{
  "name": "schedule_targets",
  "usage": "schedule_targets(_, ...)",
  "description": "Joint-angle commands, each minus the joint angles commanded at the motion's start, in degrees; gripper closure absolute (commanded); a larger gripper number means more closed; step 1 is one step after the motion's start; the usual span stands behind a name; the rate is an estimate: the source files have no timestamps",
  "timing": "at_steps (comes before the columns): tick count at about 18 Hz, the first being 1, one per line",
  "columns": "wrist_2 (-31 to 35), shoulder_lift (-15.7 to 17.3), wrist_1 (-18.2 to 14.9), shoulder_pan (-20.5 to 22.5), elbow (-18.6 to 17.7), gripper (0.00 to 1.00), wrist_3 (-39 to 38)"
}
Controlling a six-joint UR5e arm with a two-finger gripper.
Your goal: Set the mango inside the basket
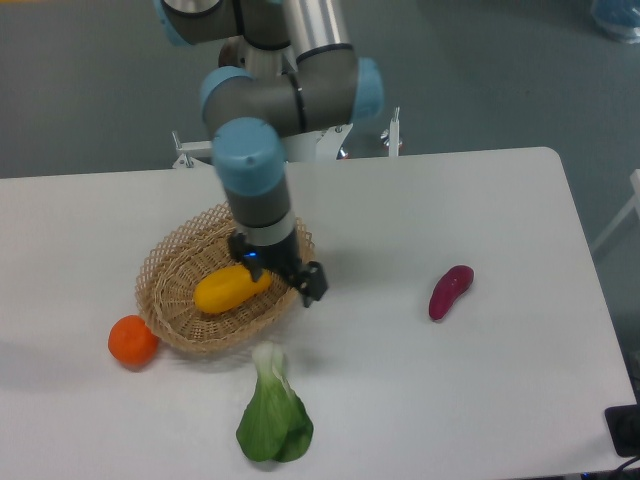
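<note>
Fruit comes first on the left: we see a round orange (132, 340) on the white table (450, 400), just beside the basket (172, 265), and the yellow mango (230, 288) lies inside the basket with nothing holding it. Near the basket's front, a green leafy vegetable (273, 420) lies on the table. At the basket's right rim we see the gripper (303, 281) holding nothing, with its jaws apart, and far to the right lies a purple-red vegetable (450, 291).

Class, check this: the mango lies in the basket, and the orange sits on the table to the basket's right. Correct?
Not quite. The camera view shows the mango in the basket, but the orange sits on the table to the basket's left, not right.
</note>
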Motion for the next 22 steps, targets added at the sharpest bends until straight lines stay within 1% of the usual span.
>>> schedule_targets(2, -0.97, -0.88, -0.09, 1.76, 2.2, 0.0, 1.5)
schedule_targets(5, -1.76, -2.2, -0.09, 3.79, 4.14, 0.0, 3.61)
schedule_targets(9, -1.85, -3.43, -0.09, 6.33, 5.28, 0.0, 8.26)
schedule_targets(12, -2.2, -4.31, -0.09, 9.06, 6.33, 0.0, 13.44)
schedule_targets(15, -4.83, -4.75, -0.17, 12.13, 7.39, 0.0, 17.32)
schedule_targets(17, -5.45, -5.45, -0.26, 13.89, 8.0, 0.0, 20.38)
schedule_targets(19, -5.54, -5.8, -1.57, 15.3, 8.88, 0.0, 24.16)
schedule_targets(22, -5.89, -7.2, -3.86, 17.32, 11.25, 0.0, 26.46)
